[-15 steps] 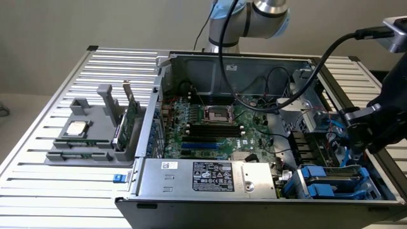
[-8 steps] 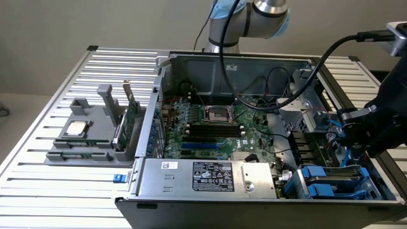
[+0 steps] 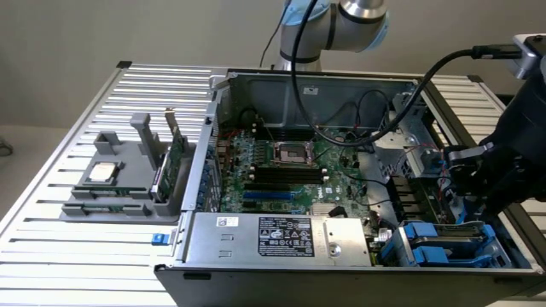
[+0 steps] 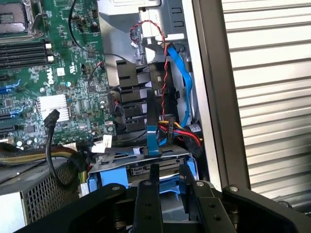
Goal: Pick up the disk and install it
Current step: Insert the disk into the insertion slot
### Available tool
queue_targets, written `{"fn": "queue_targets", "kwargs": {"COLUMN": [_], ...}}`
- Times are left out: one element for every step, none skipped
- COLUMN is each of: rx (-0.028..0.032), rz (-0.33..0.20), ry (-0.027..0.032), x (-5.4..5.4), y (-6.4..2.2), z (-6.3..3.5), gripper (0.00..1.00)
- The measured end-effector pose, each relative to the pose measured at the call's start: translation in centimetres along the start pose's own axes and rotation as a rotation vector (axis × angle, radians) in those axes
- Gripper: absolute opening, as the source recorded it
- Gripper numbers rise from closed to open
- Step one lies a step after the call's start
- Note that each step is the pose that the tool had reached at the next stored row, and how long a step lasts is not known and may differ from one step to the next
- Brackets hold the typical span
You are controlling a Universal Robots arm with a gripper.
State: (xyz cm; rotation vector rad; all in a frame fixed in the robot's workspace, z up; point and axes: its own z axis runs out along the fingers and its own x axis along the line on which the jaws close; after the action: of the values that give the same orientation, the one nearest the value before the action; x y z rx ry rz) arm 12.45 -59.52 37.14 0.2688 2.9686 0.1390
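Note:
The disk (image 4: 151,170) lies low in the drive bay at the case's front corner, on the exterior view's right. Its blue carrier frame (image 4: 99,180) and connector edge face the wrist camera. In the exterior view blue carrier plastic (image 3: 445,242) shows in that bay, just under my black gripper (image 3: 467,214). In the wrist view my gripper (image 4: 167,177) reaches down toward the carrier. Its two dark fingers (image 4: 148,204) stand close together with blue plastic between them, and it is part open above the disk. The disk's face is hidden.
Red, blue and black cables (image 4: 182,128) hang close beside the bay. The green motherboard (image 3: 290,173) and the power supply (image 3: 282,236) take up the case. On the slatted table (image 3: 102,256), a grey holder (image 3: 119,192) carries a processor chip and a green card.

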Motion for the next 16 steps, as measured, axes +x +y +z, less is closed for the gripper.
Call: {"fn": "queue_targets", "kwargs": {"rx": [0.0011, 0.0024, 0.0036, 0.0050, 0.0063, 0.0075, 0.0086, 0.0095, 0.0102, 0.0105, 0.0107, 0.0109, 0.0110, 0.0111, 0.0112, 0.0113], "rz": [0.008, 0.017, 0.025, 0.034, 0.043, 0.052, 0.060, 0.067, 0.072, 0.077, 0.080, 0.082, 0.083, 0.084, 0.085, 0.086], "ry": [-0.0008, -0.0018, -0.0028, -0.0039, -0.0054, -0.0070, -0.0088, -0.0105, -0.0120, -0.0130, -0.0135, -0.0138, -0.0139, -0.0141, -0.0142, -0.0142], "x": [0.11, 0.20, 0.28, 0.33, 0.37, 0.41, 0.45, 0.50, 0.56, 0.61, 0.65, 0.68, 0.71, 0.75, 0.78, 0.82], "y": [-0.02, -0.03, -0.05, -0.05, -0.05, -0.05, -0.05, -0.04, -0.02, 0.02, 0.09, 0.18, 0.29, 0.42, 0.58, 0.75], "z": [0.02, 0.05, 0.09, 0.14, 0.19, 0.25, 0.31, 0.36, 0.42, 0.48, 0.51, 0.52, 0.53, 0.54, 0.55, 0.56], "gripper": [0.31, 0.31, 0.31, 0.31, 0.31, 0.31, 0.31, 0.31, 0.31, 0.31, 0.31, 0.31, 0.31, 0.31, 0.31, 0.31]}}
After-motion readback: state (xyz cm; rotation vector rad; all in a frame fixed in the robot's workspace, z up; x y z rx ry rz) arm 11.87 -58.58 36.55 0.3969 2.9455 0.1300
